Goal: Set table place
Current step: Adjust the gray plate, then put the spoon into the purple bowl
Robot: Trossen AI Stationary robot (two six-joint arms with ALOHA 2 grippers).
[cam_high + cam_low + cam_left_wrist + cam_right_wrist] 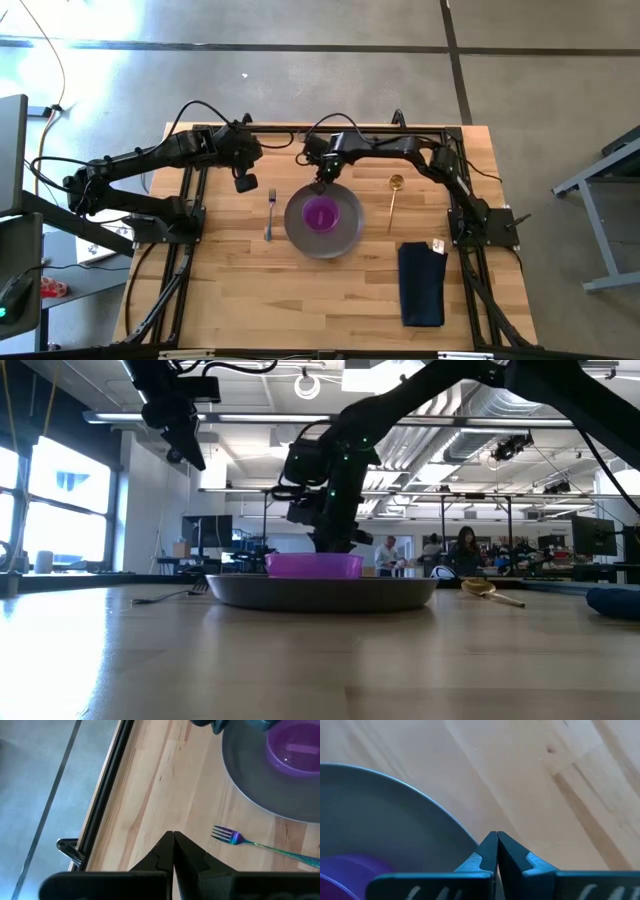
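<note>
A round grey plate (322,238) lies at the table's middle with a small purple bowl (320,213) standing in it. Left of the plate lies a fork (270,215); to its right are a gold spoon (394,200) and, nearer the front, a folded navy napkin (421,283). My right gripper (496,836) is shut, points down and stands low at the plate's far rim (445,820), behind the bowl (313,565) in the low view. My left gripper (173,834) is shut and hangs high above the wood, on the far side of the fork (260,845). My right gripper comes steeply from above, and its shut fingertips (487,845) stand right at the outer edge of the plate's far rim. Whether they touch the rim or the wood beside it, I cannot tell.
Black rails (190,200) run along the table's left, right and far sides under both arms. Bare wood (300,300) stretches in front of the plate to the near edge. People sit in the room far behind the table (465,550).
</note>
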